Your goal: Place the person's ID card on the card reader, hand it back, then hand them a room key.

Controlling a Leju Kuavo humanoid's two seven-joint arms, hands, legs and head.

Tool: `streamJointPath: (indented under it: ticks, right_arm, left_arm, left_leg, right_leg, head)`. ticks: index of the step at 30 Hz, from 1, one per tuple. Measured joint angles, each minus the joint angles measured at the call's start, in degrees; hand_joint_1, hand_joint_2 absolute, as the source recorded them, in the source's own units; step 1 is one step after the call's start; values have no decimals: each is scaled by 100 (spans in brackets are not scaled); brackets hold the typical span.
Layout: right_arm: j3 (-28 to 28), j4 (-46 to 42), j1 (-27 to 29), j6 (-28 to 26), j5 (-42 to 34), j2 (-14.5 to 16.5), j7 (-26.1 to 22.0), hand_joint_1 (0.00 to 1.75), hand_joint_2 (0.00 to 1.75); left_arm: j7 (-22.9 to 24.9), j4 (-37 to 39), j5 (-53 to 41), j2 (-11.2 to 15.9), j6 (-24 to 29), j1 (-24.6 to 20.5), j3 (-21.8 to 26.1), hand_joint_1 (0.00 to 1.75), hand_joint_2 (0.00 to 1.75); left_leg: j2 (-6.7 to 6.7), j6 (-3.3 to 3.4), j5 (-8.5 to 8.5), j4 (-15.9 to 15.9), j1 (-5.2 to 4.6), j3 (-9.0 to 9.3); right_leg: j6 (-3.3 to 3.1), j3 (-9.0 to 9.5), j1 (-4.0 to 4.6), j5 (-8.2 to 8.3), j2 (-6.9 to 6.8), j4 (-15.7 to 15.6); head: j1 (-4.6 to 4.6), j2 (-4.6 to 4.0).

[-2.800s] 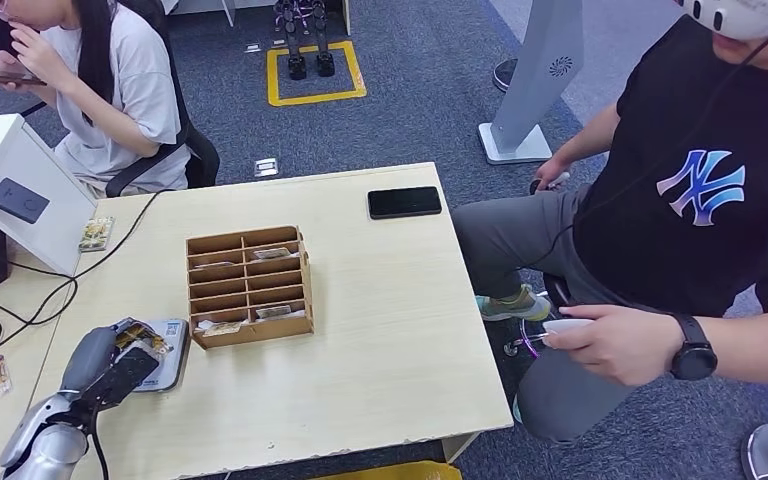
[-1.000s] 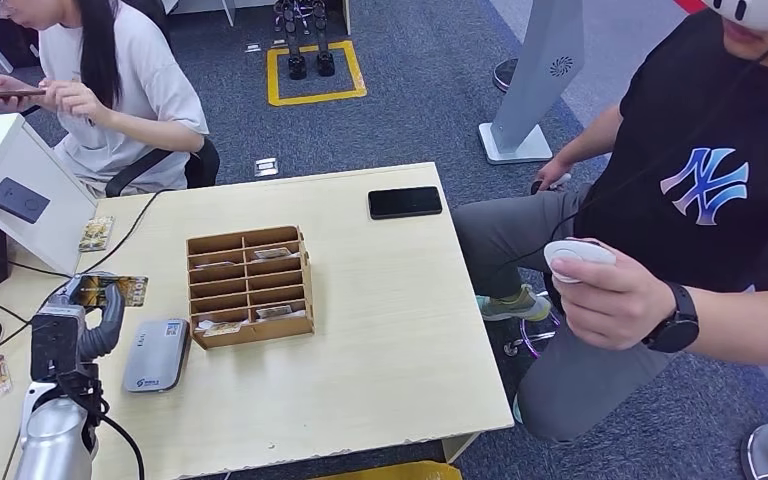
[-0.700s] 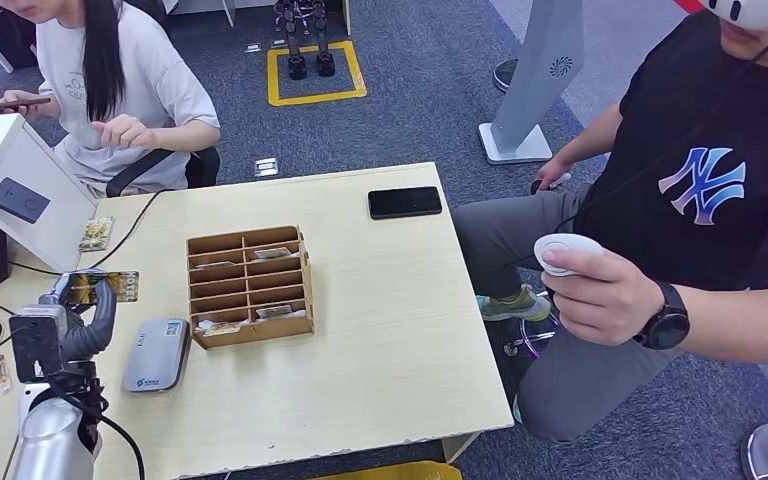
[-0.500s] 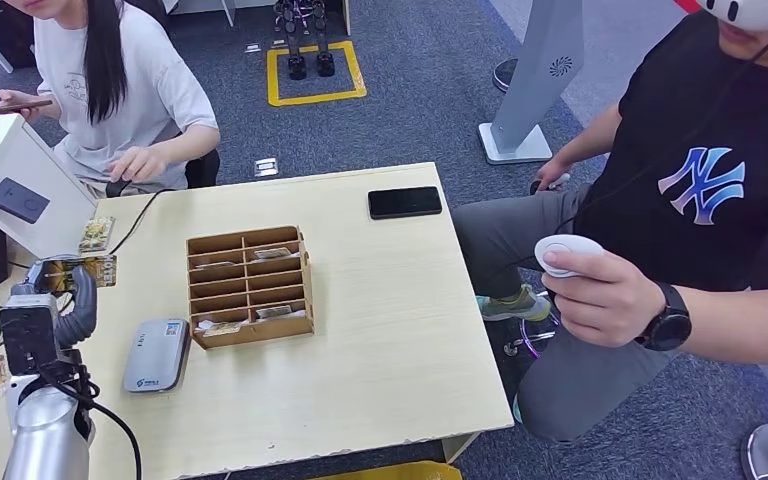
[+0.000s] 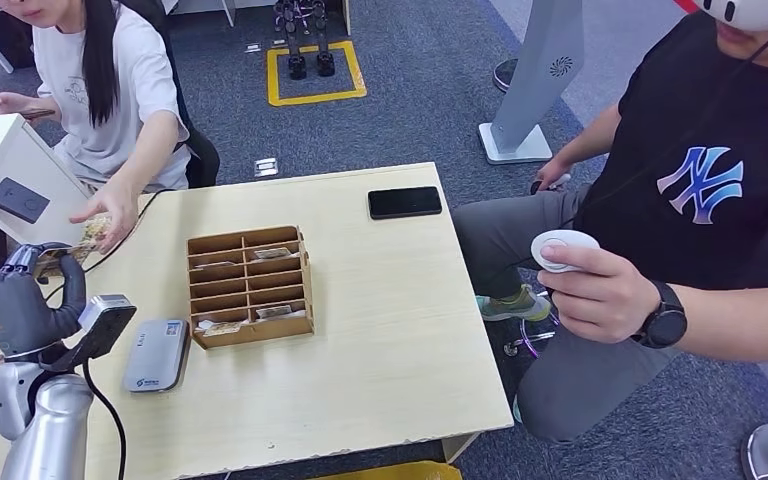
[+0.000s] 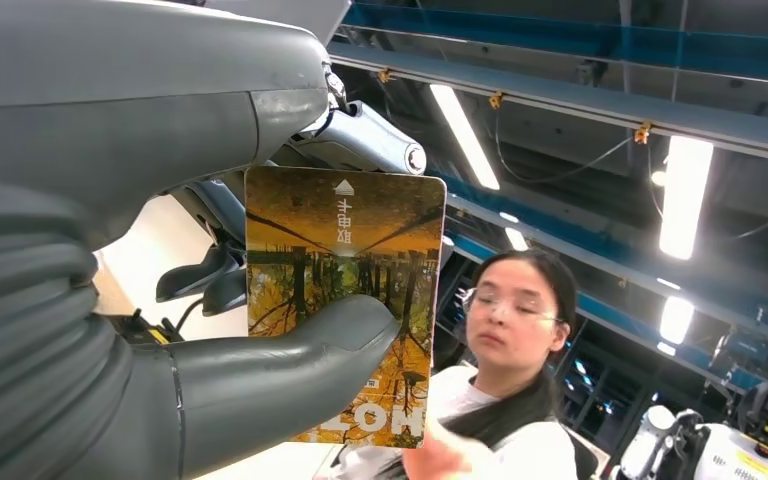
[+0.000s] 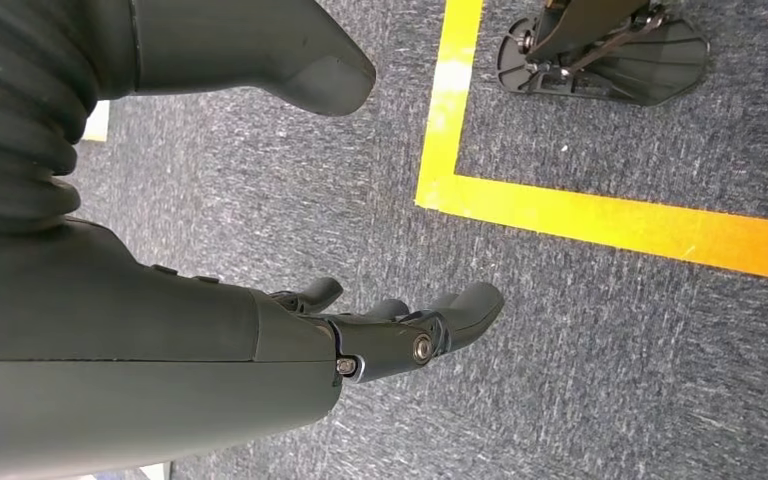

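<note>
The left hand [image 5: 22,305] pinched the ID card [image 6: 345,300] beyond the card reader [image 5: 156,354], toward the person's reaching hand [image 5: 110,212], the right hand [image 7: 380,335] hung empty, and a mistimed release risked dropping the card.

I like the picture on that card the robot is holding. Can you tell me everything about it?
The card is a thin, flat rectangle with rounded corners, printed with golden-yellow autumn trees, a small white logo at one end and large pale letters at the other. It looks like glossy plastic. The left hand pinches it: the thick grey thumb lies across its printed face, and the dark fingers sit behind it. It is held up off the table, toward the person in the white shirt, who reaches out toward it.
</note>
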Motion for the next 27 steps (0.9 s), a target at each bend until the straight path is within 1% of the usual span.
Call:
streamJointPath:
  ticks: [8,19,23,27]
  right_arm:
    - [19,5,-3,2,0,2,-1,0,175]
    - [19,8,-3,26,70,8,1,0,175]
    - [19,8,-3,26,70,13,3,0,175]
    - [19,8,-3,26,77,15,3,0,175]
  left_arm:
    - [-28,50,-39,5,28,-8,-9,175,175]
    - [-158,49,-697,-20,43,-6,6,175,175]
    - [-190,49,-684,-41,42,-6,12,0,175]
    - [-152,50,-380,-36,37,-7,9,0,175]
  left_leg:
    - [0,0,0,0,-1,-1]
    - [0,0,0,0,0,-1]
    - [0,0,-1,0,0,-3]
    - [0,1,-1,0,0,-3]
  right_leg:
    - [0,0,0,0,0,0]
    - [0,0,0,0,0,0]
    - [0,0,0,0,0,0]
    - [0,-1,0,-1,0,0]
  head:
    - [2,0]
    - [1,0]
    - [2,0]
    - [1,0]
